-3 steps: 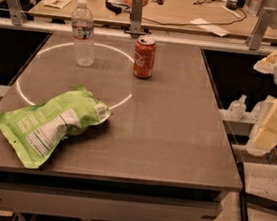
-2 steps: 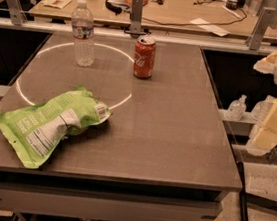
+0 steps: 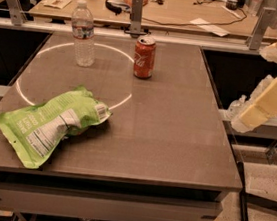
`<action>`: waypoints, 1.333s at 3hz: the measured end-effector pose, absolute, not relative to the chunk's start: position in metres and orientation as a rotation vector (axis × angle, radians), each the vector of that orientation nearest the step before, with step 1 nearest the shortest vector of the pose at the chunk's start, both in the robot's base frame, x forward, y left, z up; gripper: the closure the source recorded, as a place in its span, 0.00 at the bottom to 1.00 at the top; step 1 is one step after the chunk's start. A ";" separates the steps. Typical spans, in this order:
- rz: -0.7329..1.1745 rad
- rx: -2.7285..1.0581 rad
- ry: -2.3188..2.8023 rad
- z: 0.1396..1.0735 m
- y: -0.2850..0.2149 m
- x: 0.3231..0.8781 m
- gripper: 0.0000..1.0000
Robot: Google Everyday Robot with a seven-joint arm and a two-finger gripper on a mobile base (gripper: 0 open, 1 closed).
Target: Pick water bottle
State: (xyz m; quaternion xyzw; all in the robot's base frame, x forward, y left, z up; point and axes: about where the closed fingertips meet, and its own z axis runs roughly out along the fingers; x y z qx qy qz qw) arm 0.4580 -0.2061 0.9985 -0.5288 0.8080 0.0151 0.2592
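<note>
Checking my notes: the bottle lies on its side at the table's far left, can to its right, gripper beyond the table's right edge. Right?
No: the camera view shows the bottle standing upright, not lying. The rest holds: far left of the table, can to its right, gripper beyond the right edge.

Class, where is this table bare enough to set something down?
Bare: the right half, from can and bag to the table edge. Crowded: back left, around the bottle. The pincer hangs beyond the right edge.
</note>
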 end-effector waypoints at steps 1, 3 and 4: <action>0.123 -1.250 2.171 1.004 -0.197 0.468 0.00; 0.156 -1.065 2.073 1.012 -0.179 0.486 0.00; 0.185 -1.017 2.022 1.010 -0.169 0.495 0.00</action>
